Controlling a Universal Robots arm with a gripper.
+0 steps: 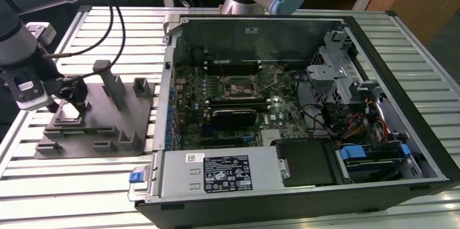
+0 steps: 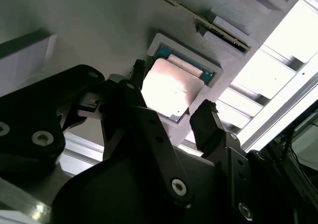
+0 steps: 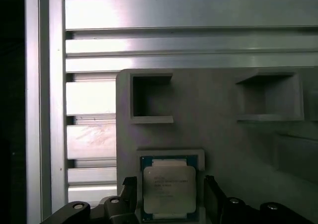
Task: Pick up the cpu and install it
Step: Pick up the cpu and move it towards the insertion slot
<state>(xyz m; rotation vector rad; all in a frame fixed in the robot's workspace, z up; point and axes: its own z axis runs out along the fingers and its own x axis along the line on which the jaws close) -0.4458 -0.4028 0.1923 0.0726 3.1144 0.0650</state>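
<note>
So the grey robot arm is reaching way over to the exterior view's left. Its wrist is bent down over the grey plastic fixture block (image 1: pixel 107 126), which sits on the slatted aluminium bench (image 1: pixel 93 196) beside the open black computer case (image 1: pixel 287 202). The black end effector (image 1: pixel 68 97) hangs low and close over the block.

In both wrist views the end effector (image 2: pixel 171 97) (image 3: pixel 169 196) is spread wide. There's one black finger (image 2: pixel 206 122) on each side of the small flat square cpu with the shiny silver metal top (image 2: pixel 171 87) (image 3: pixel 169 189). They straddle it and there's nothing pinched; I can't say for sure whether a fingertip touches an edge.

The cpu lies flat, lid up, in a shallow square raised-rim pocket (image 3: pixel 201 157) near one corner of the block. A thin blue-green border peeks out around the silver lid, which catches a lot of glare.

It's pretty much square, so there's no real long axis to call. Its edges run parallel to the pocket walls, and the fingers flank two opposite sides.
</note>
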